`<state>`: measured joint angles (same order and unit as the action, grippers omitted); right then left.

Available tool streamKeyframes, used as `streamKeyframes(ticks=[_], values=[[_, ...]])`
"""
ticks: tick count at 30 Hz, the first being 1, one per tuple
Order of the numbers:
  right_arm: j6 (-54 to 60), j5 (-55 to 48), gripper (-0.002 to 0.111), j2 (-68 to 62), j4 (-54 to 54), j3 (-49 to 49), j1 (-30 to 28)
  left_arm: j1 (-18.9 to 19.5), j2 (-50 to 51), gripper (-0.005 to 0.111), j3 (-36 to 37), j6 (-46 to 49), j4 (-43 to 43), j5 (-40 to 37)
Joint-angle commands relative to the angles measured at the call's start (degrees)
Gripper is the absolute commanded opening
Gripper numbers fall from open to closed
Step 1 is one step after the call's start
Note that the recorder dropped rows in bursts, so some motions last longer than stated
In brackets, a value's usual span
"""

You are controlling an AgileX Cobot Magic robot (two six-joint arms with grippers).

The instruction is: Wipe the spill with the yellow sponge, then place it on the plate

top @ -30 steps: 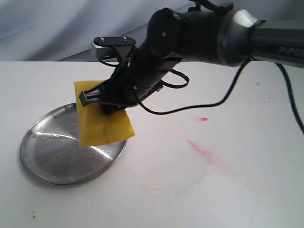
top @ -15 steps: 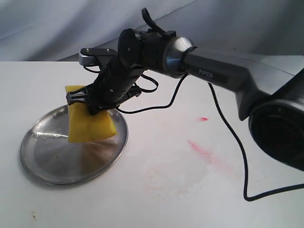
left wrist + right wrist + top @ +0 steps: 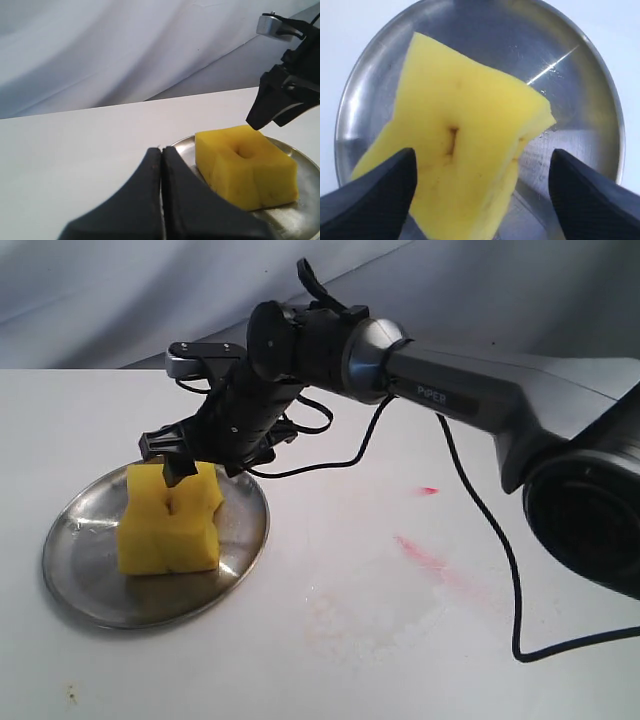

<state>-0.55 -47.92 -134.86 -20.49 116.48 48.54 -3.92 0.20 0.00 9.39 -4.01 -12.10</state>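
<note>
The yellow sponge [image 3: 170,518] sits on the plate [image 3: 95,605] at the left of the exterior frame, flat on its base, inside the rim, dimple up. The right hand [image 3: 168,462] hangs just above it, jaws spread wide and gripping nothing. In its wrist view the two fingers [image 3: 370,200] flank the sponge with gaps on both sides. The left hand [image 3: 161,200] is pressed closed and empty, low in its frame, with plate and sponge beyond its tips.

We judge the sponge light, soft and springy. It will squash under a pinch and rebound, so it may tip when let go. To lift it again, we would close on two opposite side faces, low on the bulk and not on the dented top. The plate looks slick and shallow, and may skate if nudged.

Room is good. The bench [image 3: 330,670] lies open across the centre and lower right, bar faint red-pink streaks [image 3: 430,560] and the trailing cable [image 3: 513,620]. Straight up looks the clean way out. The bench's far edge runs near the plate, behind it.
</note>
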Motion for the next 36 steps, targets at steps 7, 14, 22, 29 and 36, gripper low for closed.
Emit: streamKeyframes(ticks=[7, 14, 22, 29, 36], values=[[-1.5, -4.2, 0.000, 5.0, 8.8, -0.1, 1.8, 0.0, -0.2, 0.000, 0.0, -0.2, 0.1, 0.3], [-2.5, 4.6, 0.000, 15.5, 11.3, -15.0, 3.5, 0.0, -0.2, 0.000, 0.0, -0.2, 0.1, 0.3], [-2.6, 19.4, 0.000, 31.4, 10.7, -44.8, 3.5, 0.0, -0.2, 0.000, 0.0, -0.2, 0.1, 0.3], [-2.9, 31.8, 0.000, 53.1, 9.8, -70.0, 1.5, 0.0, -0.2, 0.000, 0.0, -0.2, 0.1, 0.3], [-4.7, 46.1, 0.000, 81.0, 10.3, -92.6, -15.2, 0.0, -0.2, 0.000, 0.0, -0.2, 0.1, 0.3]])
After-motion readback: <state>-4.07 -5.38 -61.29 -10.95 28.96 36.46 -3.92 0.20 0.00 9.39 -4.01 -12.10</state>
